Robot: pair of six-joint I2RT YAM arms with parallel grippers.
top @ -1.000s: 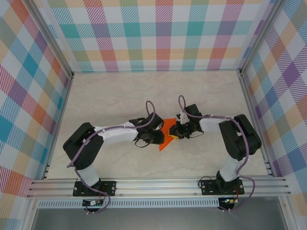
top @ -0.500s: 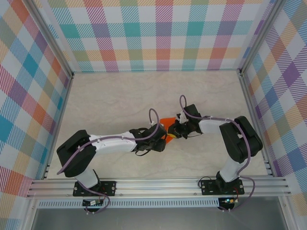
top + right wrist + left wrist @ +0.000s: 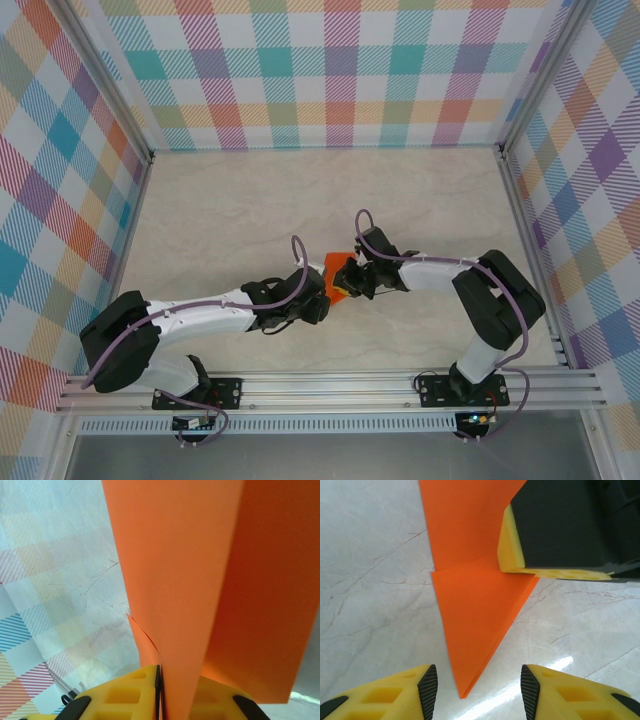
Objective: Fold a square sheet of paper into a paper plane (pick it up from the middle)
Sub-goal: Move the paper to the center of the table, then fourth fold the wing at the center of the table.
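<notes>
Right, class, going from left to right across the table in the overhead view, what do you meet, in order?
left arm → left gripper → orange paper → right arm

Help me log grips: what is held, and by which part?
The right gripper pinches the folded orange paper at a side edge; the left gripper holds nothing.

Robot lab cell, my marble-look table [image 3: 230,200], plaid panels [image 3: 340,70] walling three sides, aluminium posts [image 3: 100,75] at the corners, slotted rail [image 3: 330,385] along the near edge, my left arm [image 3: 190,318] and right arm [image 3: 480,290] bolted there
</notes>
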